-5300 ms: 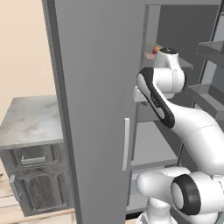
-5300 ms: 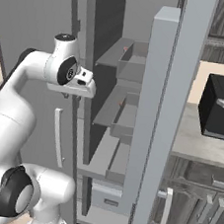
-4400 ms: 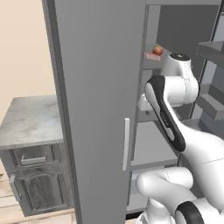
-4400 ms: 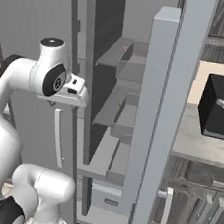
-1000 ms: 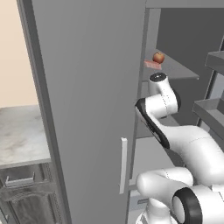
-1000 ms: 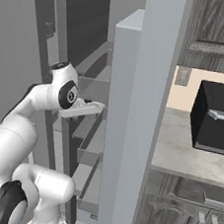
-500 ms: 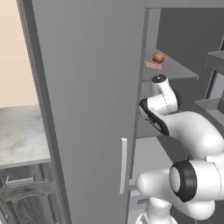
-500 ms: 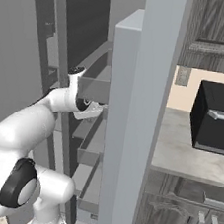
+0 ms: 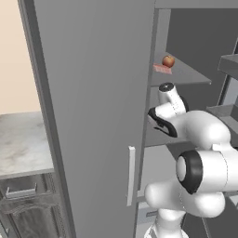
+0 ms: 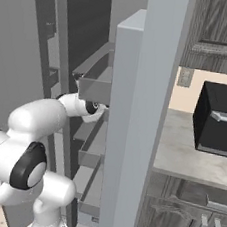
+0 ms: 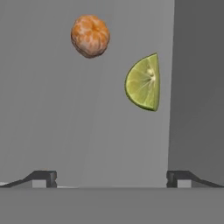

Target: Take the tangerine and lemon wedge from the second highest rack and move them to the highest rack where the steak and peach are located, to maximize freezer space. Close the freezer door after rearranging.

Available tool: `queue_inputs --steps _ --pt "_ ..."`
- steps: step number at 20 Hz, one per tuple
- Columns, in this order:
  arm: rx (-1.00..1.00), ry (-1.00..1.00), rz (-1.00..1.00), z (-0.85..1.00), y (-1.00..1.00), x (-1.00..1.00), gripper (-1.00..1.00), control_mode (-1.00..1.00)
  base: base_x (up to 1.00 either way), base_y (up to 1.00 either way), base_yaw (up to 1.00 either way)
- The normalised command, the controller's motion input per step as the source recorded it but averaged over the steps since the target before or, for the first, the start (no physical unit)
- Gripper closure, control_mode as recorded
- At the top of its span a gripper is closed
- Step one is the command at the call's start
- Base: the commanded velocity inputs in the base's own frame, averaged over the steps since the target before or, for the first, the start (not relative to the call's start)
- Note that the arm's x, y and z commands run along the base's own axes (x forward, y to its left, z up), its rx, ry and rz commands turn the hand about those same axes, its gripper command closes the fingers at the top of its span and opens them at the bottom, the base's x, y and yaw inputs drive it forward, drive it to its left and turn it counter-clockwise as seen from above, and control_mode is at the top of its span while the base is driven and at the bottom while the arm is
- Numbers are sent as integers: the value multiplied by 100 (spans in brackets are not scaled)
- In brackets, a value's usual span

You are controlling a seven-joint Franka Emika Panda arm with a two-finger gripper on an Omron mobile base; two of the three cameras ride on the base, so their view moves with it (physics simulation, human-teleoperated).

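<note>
Now | dimpled round tangerine | glossy half-moon lemon wedge | tool spread

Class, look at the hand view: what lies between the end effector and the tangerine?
Nothing but bare grey shelf. In the hand view the open end effector sits apart from the tangerine; the lemon wedge lies off to one side.

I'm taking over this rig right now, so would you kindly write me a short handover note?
Gripper: open, empty, facing the second rack.
Tangerine and lemon wedge: lying apart on that rack ahead of the fingertips, neither touched.
Peach and steak: on the top rack.
Freezer door: open.
Done: arm reached in at the second rack.
Left: lift both fruits to the top rack, then shut the door.
</note>
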Motion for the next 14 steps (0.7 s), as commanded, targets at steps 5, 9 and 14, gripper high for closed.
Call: queue_inputs --steps 5,9,14 --pt "-5 0 4 -19 -15 26 -100 -100 0 0 0" --pt "-1 0 0 -16 -18 20 -100 -100 0 0 0" --pt "0 0 0 -7 -26 25 -100 -100 0 0 0"
